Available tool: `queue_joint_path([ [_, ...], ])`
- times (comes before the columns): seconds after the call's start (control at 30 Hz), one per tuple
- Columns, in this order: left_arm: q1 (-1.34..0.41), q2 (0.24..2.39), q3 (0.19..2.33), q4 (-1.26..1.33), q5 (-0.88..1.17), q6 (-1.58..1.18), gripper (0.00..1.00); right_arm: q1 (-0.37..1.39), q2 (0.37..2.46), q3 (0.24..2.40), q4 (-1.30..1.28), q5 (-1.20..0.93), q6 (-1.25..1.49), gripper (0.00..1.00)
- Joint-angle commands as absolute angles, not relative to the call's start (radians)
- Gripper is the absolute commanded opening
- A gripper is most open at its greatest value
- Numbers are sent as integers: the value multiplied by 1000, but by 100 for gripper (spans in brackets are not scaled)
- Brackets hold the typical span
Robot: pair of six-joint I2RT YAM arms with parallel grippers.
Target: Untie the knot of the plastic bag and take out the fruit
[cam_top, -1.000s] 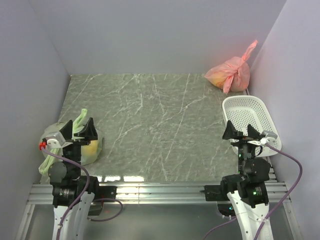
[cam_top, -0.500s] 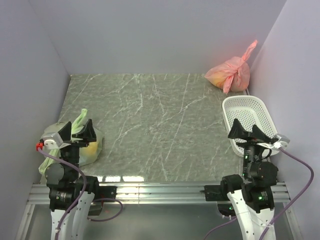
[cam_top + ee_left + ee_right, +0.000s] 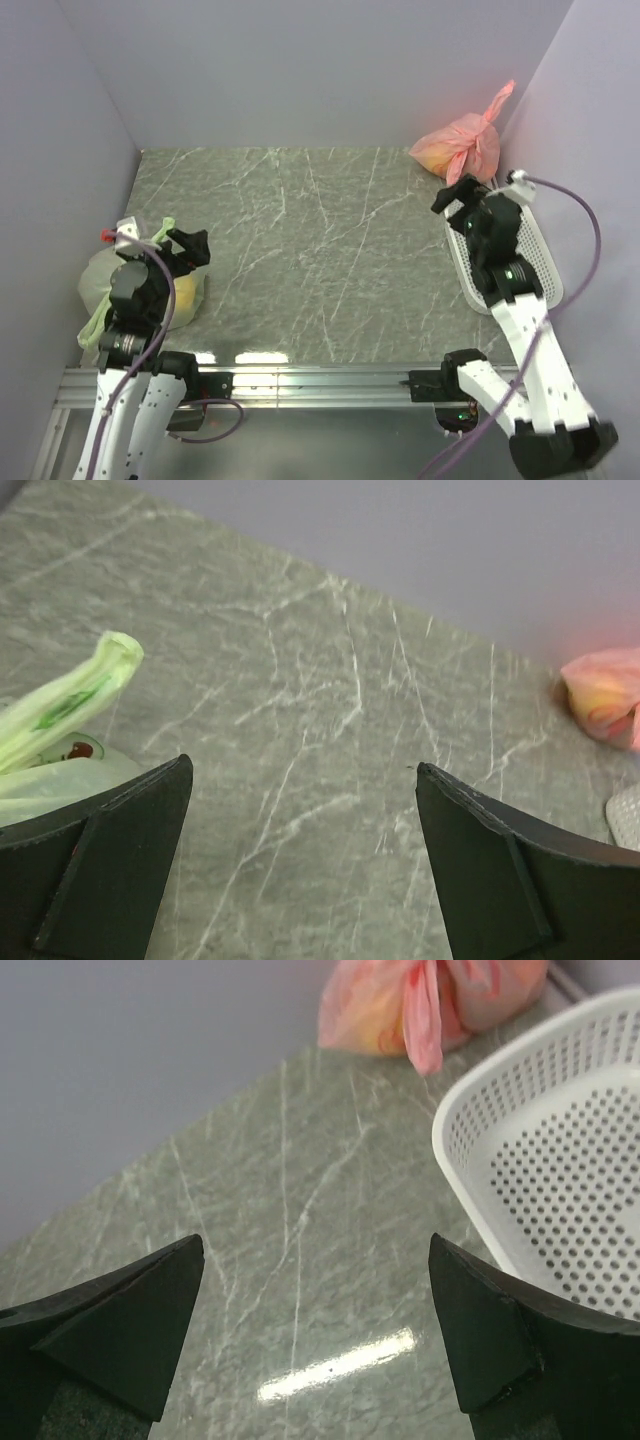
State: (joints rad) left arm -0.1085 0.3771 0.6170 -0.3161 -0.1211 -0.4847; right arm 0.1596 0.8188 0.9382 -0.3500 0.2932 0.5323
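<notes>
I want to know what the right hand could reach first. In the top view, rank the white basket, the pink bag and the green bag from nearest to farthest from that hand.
From the right hand:
1. The white basket, under and beside it on the right.
2. The pink bag, just beyond, in the far right corner.
3. The green bag, far off at the near left.

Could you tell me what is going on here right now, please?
Neither arm is holding anything yet. The right gripper hovers open by the white basket, facing the pink plastic bag in the far right corner; its knot is still tied. The left gripper hangs open by the pale green bag.
</notes>
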Motion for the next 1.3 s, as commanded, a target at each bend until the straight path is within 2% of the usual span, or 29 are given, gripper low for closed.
queue_joint_path([
  [0.0,-130,451,707,-368,-91,-468,99,161,972,1051,-396,359,650,100],
  [0.1,-149,485,716,-379,-110,-433,99,146,1156,1161,-406,437,684,100],
  [0.33,-163,494,650,-353,-98,-440,99,46,1564,1408,-328,439,753,100],
  [0.43,-161,512,655,-359,-109,-442,99,20,1710,1512,-279,446,802,95],
  [0.5,-163,532,658,-362,-107,-445,99,5,1776,1583,-252,439,833,91],
  [0.63,-161,575,658,-365,-84,-451,99,-54,1978,1744,-216,434,903,91],
  [0.83,-156,624,660,-348,-75,-443,99,-97,2169,1870,-63,370,919,88],
  [0.93,-141,652,661,-348,-74,-442,99,-106,2249,1948,-43,351,899,80],
  [1.03,-133,669,660,-342,-71,-439,99,-106,2298,1989,-46,341,884,65],
  [1.07,-132,669,661,-341,-68,-439,99,-106,2299,1983,-37,330,881,46],
  [1.13,-130,669,660,-337,-61,-437,99,-103,2277,1935,-5,324,870,26],
  [1.17,-132,667,661,-339,-61,-439,99,-100,2263,1912,-2,318,861,10],
  [1.23,-133,661,660,-336,-54,-437,99,-87,2211,1853,46,305,819,1],
  [1.27,-133,652,658,-333,-51,-437,99,-77,2194,1836,51,289,802,0],
])
